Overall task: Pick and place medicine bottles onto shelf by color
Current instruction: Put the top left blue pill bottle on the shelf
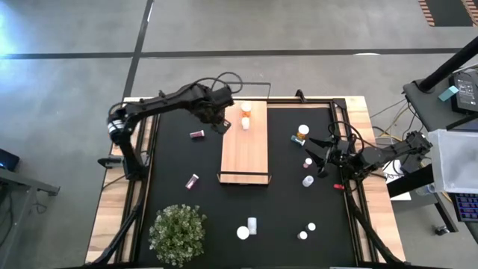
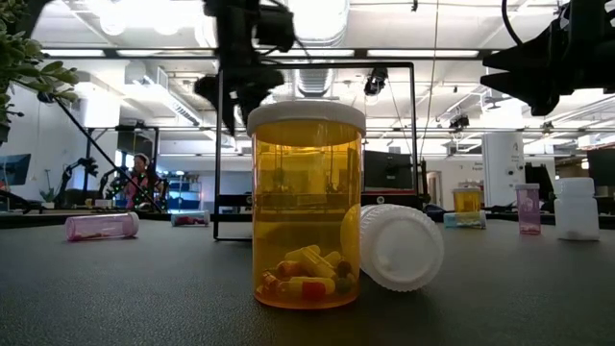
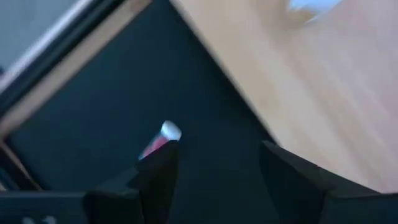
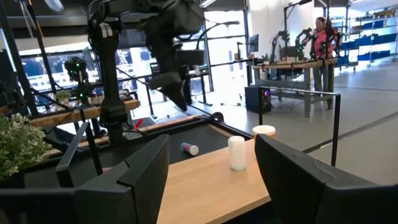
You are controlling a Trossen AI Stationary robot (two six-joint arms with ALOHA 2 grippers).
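Nearest the low camera: an upright amber bottle [image 2: 307, 204] with capsules in its bottom, and a white bottle [image 2: 394, 246] lying on its side, touching it. Both stand on the black mat [image 1: 284, 202] of the desk [image 1: 112, 217].

Shelf [image 1: 244, 161] lies mid-desk, long axis running away from the front edge. On its far end: an orange bottle [image 1: 246, 109] and a white bottle [image 1: 245, 123], close together. Other medicine bottles are scattered on the mat: two pink ones [image 1: 197, 134] [image 1: 193, 181] left of the shelf, an orange one [image 1: 302, 132], a pink and a pale one to its right, several white ones near the front.

Left gripper [image 1: 222, 123] hovers just beside the shelf's far left edge, fingers [image 3: 158, 171] spread, holding nothing. Right gripper [image 1: 320, 155] is held well above the mat right of the shelf, fingers [image 4: 146, 168] spread and empty, pointed toward the shelf.

Judgement: between picks; sorting barely begun. The pink bottle [image 3: 158, 140] lies beyond the left fingers, probably the next target; it calls for a descent and a close across its body.

Left wrist view is motion-blurred. A potted plant [image 1: 178, 233] sits at the front left.
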